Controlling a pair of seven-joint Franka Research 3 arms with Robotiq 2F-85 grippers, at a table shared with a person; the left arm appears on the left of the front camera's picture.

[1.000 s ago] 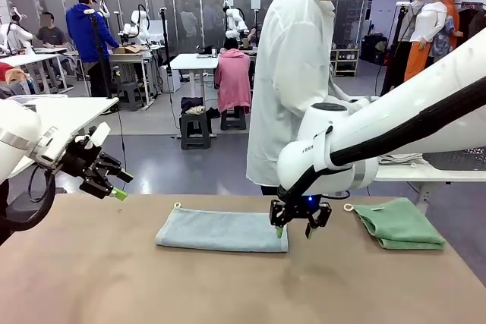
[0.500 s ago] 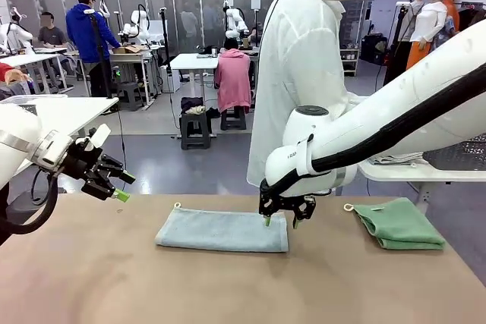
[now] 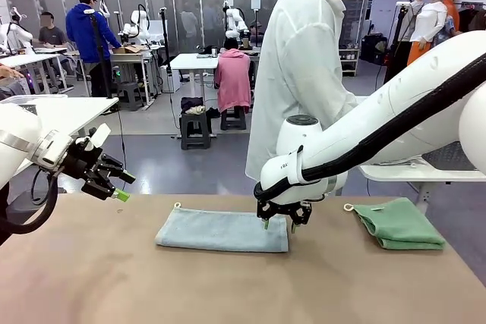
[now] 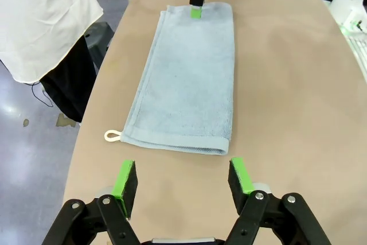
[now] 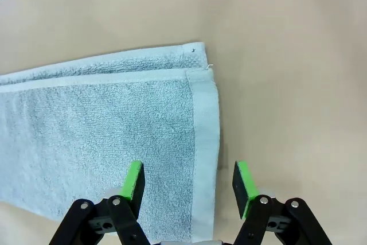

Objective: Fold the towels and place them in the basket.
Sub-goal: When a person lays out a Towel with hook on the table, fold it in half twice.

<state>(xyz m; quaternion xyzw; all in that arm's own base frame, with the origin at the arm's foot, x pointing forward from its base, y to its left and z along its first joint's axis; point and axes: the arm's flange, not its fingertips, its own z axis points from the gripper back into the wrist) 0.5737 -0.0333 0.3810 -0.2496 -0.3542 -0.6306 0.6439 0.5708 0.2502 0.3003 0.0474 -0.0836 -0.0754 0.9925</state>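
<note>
A grey-blue towel (image 3: 222, 231) lies folded into a long strip in the middle of the table, its hanging loop at the far left corner. My right gripper (image 3: 278, 221) hangs low over its right end, open. In the right wrist view the fingertips (image 5: 133, 181) straddle the towel's (image 5: 109, 130) hemmed short edge, one over the cloth and one over bare table. My left gripper (image 3: 114, 187) hovers open above the table's left side, facing the towel's (image 4: 189, 78) other end. A mint green towel (image 3: 399, 223) lies folded at the right. Whether a dark mesh patch (image 3: 456, 157) behind my right arm is the basket, I cannot tell.
A person in a white coat (image 3: 300, 73) stands at the far edge, just behind the towel's right end. A white side table (image 3: 425, 174) stands to the right behind my right arm. Bare tabletop (image 3: 228, 286) stretches along the near side.
My right gripper has moved left and toward the far side, from the towel's near right corner to over its right end, and its jaws have narrowed a little. The left arm has hardly moved.
</note>
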